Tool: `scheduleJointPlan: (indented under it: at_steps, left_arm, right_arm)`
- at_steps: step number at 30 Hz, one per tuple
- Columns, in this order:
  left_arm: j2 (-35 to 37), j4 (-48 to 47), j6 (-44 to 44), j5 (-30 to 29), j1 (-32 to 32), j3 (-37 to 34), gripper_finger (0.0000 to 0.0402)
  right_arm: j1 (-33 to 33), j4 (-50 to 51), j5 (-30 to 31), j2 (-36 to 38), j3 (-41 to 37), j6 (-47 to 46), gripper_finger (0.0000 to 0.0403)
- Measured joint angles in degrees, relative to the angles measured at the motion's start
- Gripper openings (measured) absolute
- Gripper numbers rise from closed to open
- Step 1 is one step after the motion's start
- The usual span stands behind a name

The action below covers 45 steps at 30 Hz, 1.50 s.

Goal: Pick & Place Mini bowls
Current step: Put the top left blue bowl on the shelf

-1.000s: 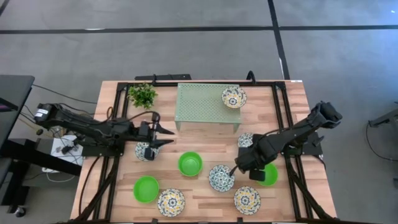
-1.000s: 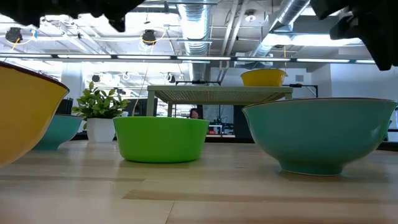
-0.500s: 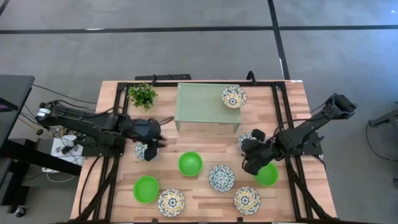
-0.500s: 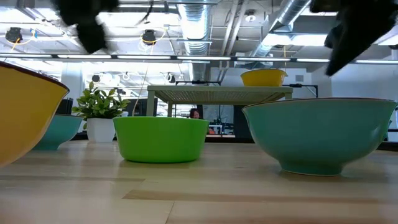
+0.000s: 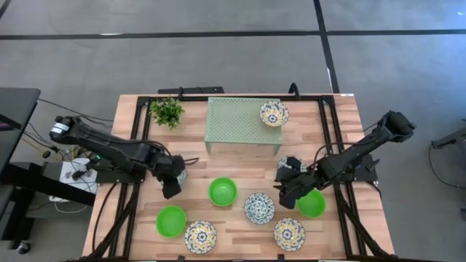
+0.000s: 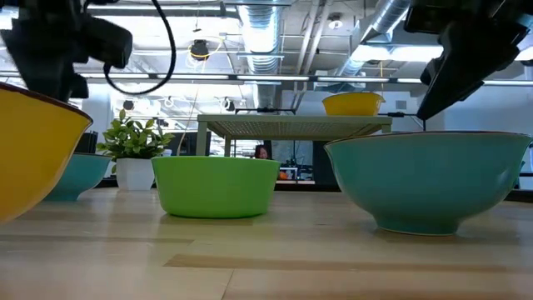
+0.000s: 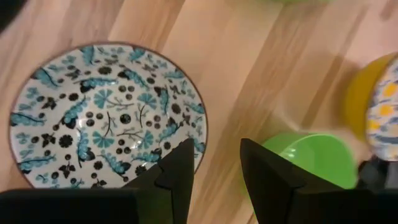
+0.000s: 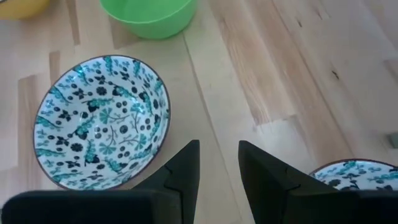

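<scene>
Left wrist view: glossy round patterned bowl (image 7: 106, 118) (rim seemingly brown) on pale wood.

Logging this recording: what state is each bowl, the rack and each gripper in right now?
Left gripper: open, empty, over a white-and-blue bowl.
Right gripper: open, empty, beside the centre white-and-blue bowl.
Yellow-patterned bowl: upright on the rack.
Green bowls: upright, empty, on the table.

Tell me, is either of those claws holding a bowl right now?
No. The left gripper and right gripper both stand open and empty, each above a blue-patterned bowl on the table.
</scene>
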State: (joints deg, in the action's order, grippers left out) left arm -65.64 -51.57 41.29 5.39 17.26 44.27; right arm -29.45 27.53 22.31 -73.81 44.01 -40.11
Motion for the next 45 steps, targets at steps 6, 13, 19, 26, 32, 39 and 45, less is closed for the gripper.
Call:
scheduleJointPlan:
  at_steps: [6, 13, 19, 26, 32, 39, 45]
  left_arm:
    - [-6.94, -0.02, -0.04, -5.22, 2.81, -0.02, 0.0131]
    - [-11.39, 0.22, 0.13, -10.81, 4.77, -0.02, 0.0131]
    - [-10.14, 0.22, 0.83, -10.93, 5.28, -0.04, 0.0131]
    - [-3.90, 0.63, 5.84, -10.77, 5.28, -0.04, 0.0131]
    - [-5.61, 1.91, 6.15, -10.66, 5.35, -0.88, 0.0131]
    - [-10.50, 2.31, 6.17, -7.89, 7.79, -1.29, 0.0131]
    - [-11.23, 2.29, 5.70, -7.94, 8.08, -1.29, 0.0131]
  right_arm:
    - [2.21, -0.37, -2.64, 0.47, 0.07, 1.56, 0.0107]
    - [5.14, -0.37, -6.67, 0.47, 0.07, 5.62, 0.0107]
    - [7.48, -0.37, -8.91, 0.47, 0.07, 6.22, 0.0107]
    - [9.50, -0.35, -9.00, 0.47, 0.07, 6.23, 0.0107]
    - [9.75, 0.22, -9.01, 0.45, 0.07, 6.20, 0.0107]
    - [9.18, 0.48, -9.07, 0.45, 0.07, 6.20, 0.0107]
    - [9.20, 0.30, -9.05, 0.45, 0.07, 6.18, 0.0107]
